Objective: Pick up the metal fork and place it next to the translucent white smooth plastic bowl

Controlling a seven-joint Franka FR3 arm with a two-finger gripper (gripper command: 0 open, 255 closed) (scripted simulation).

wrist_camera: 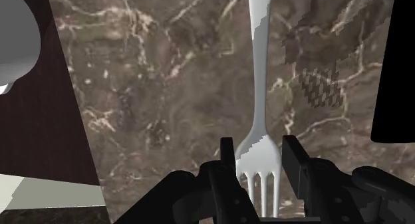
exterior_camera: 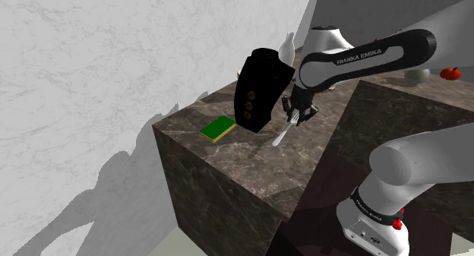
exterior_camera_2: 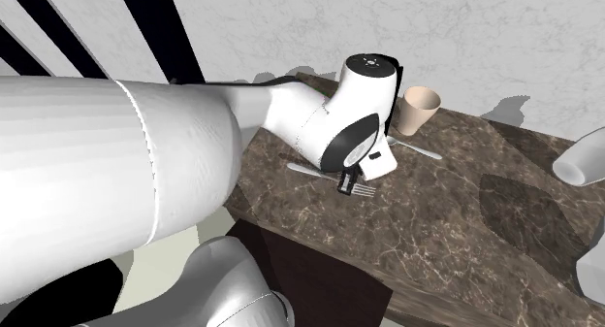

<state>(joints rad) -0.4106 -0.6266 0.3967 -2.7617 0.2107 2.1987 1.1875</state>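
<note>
The gripper (wrist_camera: 259,155) has its fingers drawn in narrow, clasping the head of the pale fork (wrist_camera: 258,76) (tines tucked between them). The handle runs straight out from the hand, slanting down over the middle of the brown marble bench (exterior_camera: 228,152).

A white marbled wall (exterior_camera: 91,49) fills the shoulder view's upper left, with grey shadows cast across it. The table (exterior_camera: 228,178) is a dark brown veined stone block. A pale strip (exterior_camera: 171,245) at the bottom edge is perhaps floor. Black areas (exterior_camera_2: 182,34) stripe the second exterior view's upper left.
</note>
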